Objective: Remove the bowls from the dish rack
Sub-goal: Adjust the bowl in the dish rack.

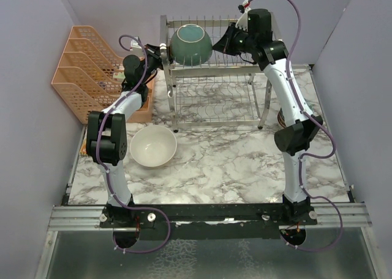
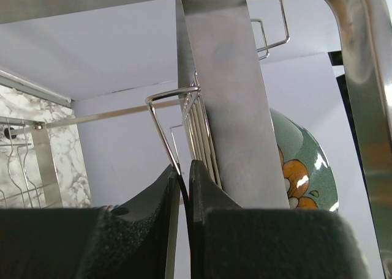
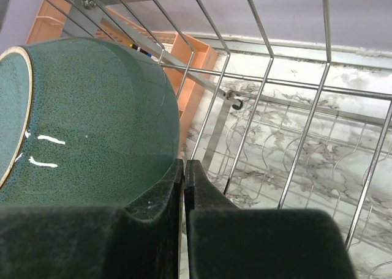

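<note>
The teal bowl stands on edge on the upper tier of the silver wire dish rack. My right gripper is shut and empty, its tips right at the bowl's speckled outer wall. At the rack's left end my left gripper is shut on a thin rack wire that runs down between its fingers. Past the rack's flat post, the left wrist view shows a green bowl surface with orange flowers. A cream bowl sits upright on the marble table.
An orange mesh tiered organizer stands at the back left, beside the left arm, and shows through the rack wires. The rack's lower tier holds nothing I can see. Something small and brown is half hidden behind the right arm.
</note>
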